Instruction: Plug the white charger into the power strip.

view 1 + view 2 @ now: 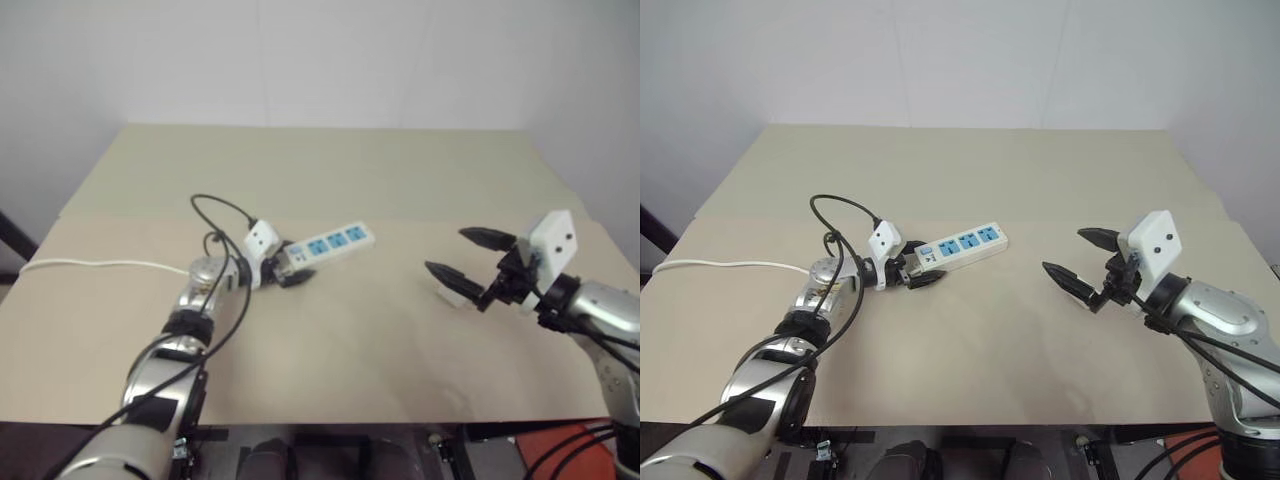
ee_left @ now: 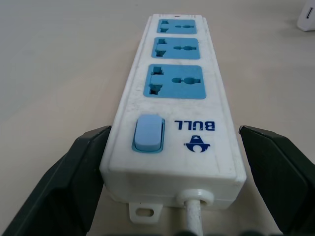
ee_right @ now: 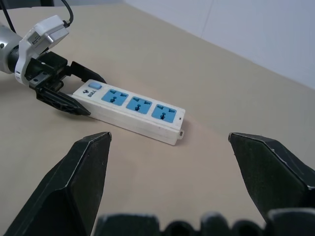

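The power strip (image 1: pixel 335 243) is a white bar with three blue sockets lying flat near the table's middle, its switch end toward my left arm. My left gripper (image 1: pixel 290 268) is open and low at that end, one finger (image 2: pixel 78 167) against or just beside the strip's side and the other finger (image 2: pixel 275 167) a gap away from the opposite side. The white charger (image 1: pixel 452 292) rests on the table to the right, partly hidden behind my right gripper (image 1: pixel 447 251). That gripper hangs open above the table with nothing between its fingers, pointing toward the strip (image 3: pixel 133 108).
The strip's white cord (image 1: pixel 100 265) runs off to the table's left edge. Black cables (image 1: pixel 215 215) loop over my left wrist. Brown paper (image 1: pixel 350 350) covers the near half of the table, and a white wall stands behind the far edge.
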